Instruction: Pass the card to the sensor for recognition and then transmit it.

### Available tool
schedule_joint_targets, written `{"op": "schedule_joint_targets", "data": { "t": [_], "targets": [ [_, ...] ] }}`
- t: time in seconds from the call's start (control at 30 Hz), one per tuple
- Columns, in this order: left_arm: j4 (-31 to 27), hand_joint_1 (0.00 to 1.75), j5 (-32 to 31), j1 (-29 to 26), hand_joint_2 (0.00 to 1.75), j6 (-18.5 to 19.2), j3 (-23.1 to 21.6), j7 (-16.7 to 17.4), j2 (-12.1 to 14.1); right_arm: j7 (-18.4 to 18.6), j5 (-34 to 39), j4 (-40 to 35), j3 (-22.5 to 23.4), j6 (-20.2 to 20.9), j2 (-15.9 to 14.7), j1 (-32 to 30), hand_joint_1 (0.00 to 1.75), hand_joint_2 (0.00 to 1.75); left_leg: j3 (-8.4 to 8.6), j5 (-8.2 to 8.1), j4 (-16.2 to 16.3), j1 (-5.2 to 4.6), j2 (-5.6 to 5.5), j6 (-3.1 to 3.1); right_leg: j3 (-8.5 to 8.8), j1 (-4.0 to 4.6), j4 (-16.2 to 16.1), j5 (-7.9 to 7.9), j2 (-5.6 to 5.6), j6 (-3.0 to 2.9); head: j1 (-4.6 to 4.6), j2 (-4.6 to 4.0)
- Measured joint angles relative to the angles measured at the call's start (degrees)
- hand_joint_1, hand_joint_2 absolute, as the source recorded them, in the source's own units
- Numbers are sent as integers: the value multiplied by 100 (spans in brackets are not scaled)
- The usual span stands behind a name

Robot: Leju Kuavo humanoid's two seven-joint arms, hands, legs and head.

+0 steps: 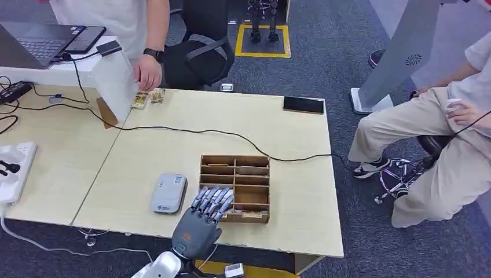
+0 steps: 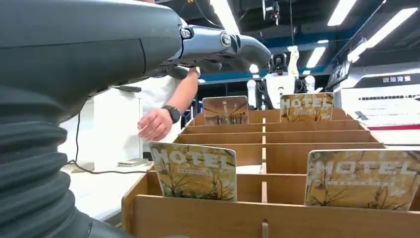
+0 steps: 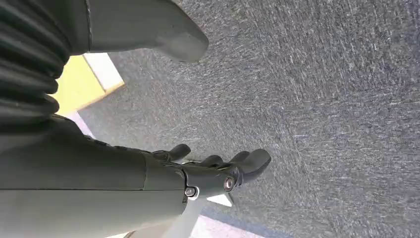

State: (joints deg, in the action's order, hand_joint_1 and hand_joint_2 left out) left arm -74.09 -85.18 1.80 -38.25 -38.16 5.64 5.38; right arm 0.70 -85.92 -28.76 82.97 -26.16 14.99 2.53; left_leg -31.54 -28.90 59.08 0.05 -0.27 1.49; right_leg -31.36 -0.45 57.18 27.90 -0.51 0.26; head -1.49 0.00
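Observation:
A wooden card box (image 1: 234, 157) with several slots stands on the table near its front edge. My left hand (image 1: 204, 215) hovers at the box's near left corner, fingers stretched out over it and holding nothing. In the left wrist view, the left hand (image 2: 99, 54) reaches above the box (image 2: 267, 218), where "MOTEL" cards stand upright: two close (image 2: 194, 171) (image 2: 362, 178) and two at the far end (image 2: 225, 110). The grey sensor (image 1: 168, 193) lies flat just left of the box. My right hand (image 3: 148, 183) hangs over grey carpet, fingers loosely bent and empty.
A black cable (image 1: 231, 134) runs across the table behind the box. A black phone (image 1: 303, 105) lies at the far right edge. A person's hand (image 1: 147, 73) is near two cards (image 1: 148, 98) beside a white box (image 1: 110, 75). Another person sits at the right (image 1: 440, 150).

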Motion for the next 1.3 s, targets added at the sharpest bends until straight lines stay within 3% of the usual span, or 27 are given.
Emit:
{"op": "schedule_joint_targets", "data": {
  "t": [0.33, 0.47, 0.57, 0.6, 0.63, 0.73, 0.8, 1.07, 1.17, 1.2, 1.3],
  "targets": [
    [107, 14, -11, 5, 175, -22, 39, 31, -48, 2, 2, 83, 0, -31, -2, 7, 0, 175, 0, 0, 0, 0, 0, 0, 0, 0, 0, 0, 0, 0, 0, 0],
    [151, 54, -20, 2, 175, -20, 46, 79, -48, 2, 4, 118, 0, -37, -9, 7, 0, 175, 0, 0, 0, 0, 0, 0, 0, 0, 0, 0, 0, 0, 0, 0],
    [179, 63, -24, 1, 175, -17, 46, 96, -48, 0, 4, 142, 0, -46, -20, 8, 0, 175, 0, 0, 0, 0, 0, 0, 0, 0, 0, 0, 0, 0, 0, 0],
    [186, 96, -26, 1, 175, -17, 46, 109, -48, -4, 4, 144, 0, -48, -22, 8, 0, 175, 0, 0, 0, 0, 0, 0, 0, 0, 0, 0, 0, 0, 0, 0],
    [190, 154, -28, 0, 175, -20, 46, 140, -48, -4, 4, 149, 0, -50, -24, 8, 0, 175, 0, 0, 0, 0, 0, 0, 0, 0, 0, 0, 0, 0, 0, 0],
    [205, 168, -37, 0, 175, -22, 46, 195, -57, -4, 4, 162, 0, -48, -26, 8, 0, 175, 0, 0, 0, 0, 0, 0, 0, 0, 0, 0, 0, 0, 0, 0],
    [214, 175, -42, -2, 175, -24, 48, 225, -79, -4, 4, 166, 0, -48, -26, 8, 0, 175, 0, 0, 0, 0, 0, 0, 0, 0, 0, 0, 0, 0, 0, 0],
    [229, 152, -55, -57, 175, -133, 48, 480, -135, -2, 2, 173, 0, -46, -26, 6, 0, 175, 0, 0, 0, -1, 0, 0, 0, 0, 0, 0, 0, 0, 0, 0],
    [229, 161, -55, -102, 175, -146, 46, 605, -164, -2, 0, 170, 0, -39, -26, 6, 0, 175, 1, -1, 0, -1, 1, 0, 0, 0, 0, 0, 0, 0, -2, 0],
    [229, 175, -55, -130, 175, -146, 48, 616, -190, 0, 0, 170, 0, -39, -26, 5, 0, 175, 0, -1, 0, -1, 1, 0, 0, 0, 0, 1, 0, 0, 0, 0],
    [229, 175, -57, -188, 175, -166, 46, 700, -238, 0, 0, 162, 0, -35, -24, 5, 0, 175, 0, -1, 0, 0, 0, 0, 0, 0, 0, 1, 0, 0, -2, 0]
  ]
}}
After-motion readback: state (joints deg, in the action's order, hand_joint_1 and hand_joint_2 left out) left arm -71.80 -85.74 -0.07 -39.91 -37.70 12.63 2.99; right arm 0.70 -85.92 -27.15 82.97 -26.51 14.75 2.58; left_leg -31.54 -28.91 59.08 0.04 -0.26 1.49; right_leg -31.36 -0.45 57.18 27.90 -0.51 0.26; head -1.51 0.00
